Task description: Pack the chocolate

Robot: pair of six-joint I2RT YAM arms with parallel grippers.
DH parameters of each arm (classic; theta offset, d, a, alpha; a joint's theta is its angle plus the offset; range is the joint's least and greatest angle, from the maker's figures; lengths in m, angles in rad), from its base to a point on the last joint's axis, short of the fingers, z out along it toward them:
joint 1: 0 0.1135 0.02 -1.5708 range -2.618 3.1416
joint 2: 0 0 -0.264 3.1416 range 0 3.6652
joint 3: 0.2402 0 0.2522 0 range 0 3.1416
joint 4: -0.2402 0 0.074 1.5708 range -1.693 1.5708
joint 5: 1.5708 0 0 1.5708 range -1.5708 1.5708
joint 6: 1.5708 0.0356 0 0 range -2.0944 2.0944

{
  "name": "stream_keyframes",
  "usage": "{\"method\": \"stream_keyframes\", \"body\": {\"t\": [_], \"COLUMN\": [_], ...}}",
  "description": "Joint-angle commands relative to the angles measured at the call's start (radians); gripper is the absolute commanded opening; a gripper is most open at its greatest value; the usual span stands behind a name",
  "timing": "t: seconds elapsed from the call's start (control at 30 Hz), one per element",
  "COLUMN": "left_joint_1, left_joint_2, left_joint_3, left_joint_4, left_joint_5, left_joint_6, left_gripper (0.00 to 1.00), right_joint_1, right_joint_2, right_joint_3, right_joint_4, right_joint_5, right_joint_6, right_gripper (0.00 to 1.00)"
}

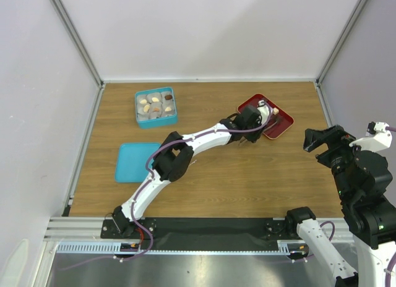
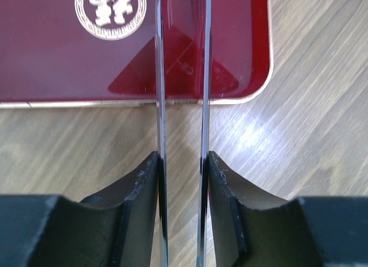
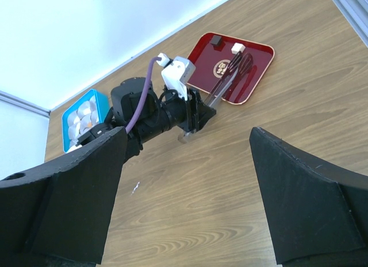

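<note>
A red tray at the back right carries two pieces of the chocolate, a dark square and a white square. More chocolate fills the teal box at the back left. My left gripper is shut on long metal tongs, pressing the two blades toward each other with a gap left between them. The blades reach over the tray, and their tips hover near its middle. Whether they pinch anything I cannot tell. My right gripper is open and empty, raised at the right side, away from the tray.
A flat teal lid lies on the wooden table in front of the box. The left arm stretches diagonally across the middle. Grey walls close off the table at the back and sides.
</note>
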Motion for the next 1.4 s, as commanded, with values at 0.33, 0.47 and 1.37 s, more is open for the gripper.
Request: {"method": "stream_keyframes", "body": {"t": [0.33, 0.47, 1.37], "left_joint_1": [0.0, 0.003, 0.358], "left_joint_2": [-0.185, -0.208, -0.745], "left_joint_3": [-0.067, -0.065, -0.395], "left_joint_4": [0.019, 0.016, -0.312], "left_joint_5": [-0.053, -0.054, -0.225], "left_joint_6": [0.012, 0.01, -0.166], "left_gripper": [0.4, 0.4, 0.39], "right_joint_1": [0.003, 0.003, 0.013], "right_joint_2": [0.008, 0.009, 0.296], "right_joint_3": [-0.005, -0.009, 0.181], "right_joint_4": [0.058, 0.064, -0.082], "right_joint_5": [-0.004, -0.006, -0.147], "right_joint_6": [-0.009, -0.008, -0.032], "right_gripper": [0.94, 0.94, 0.93]}}
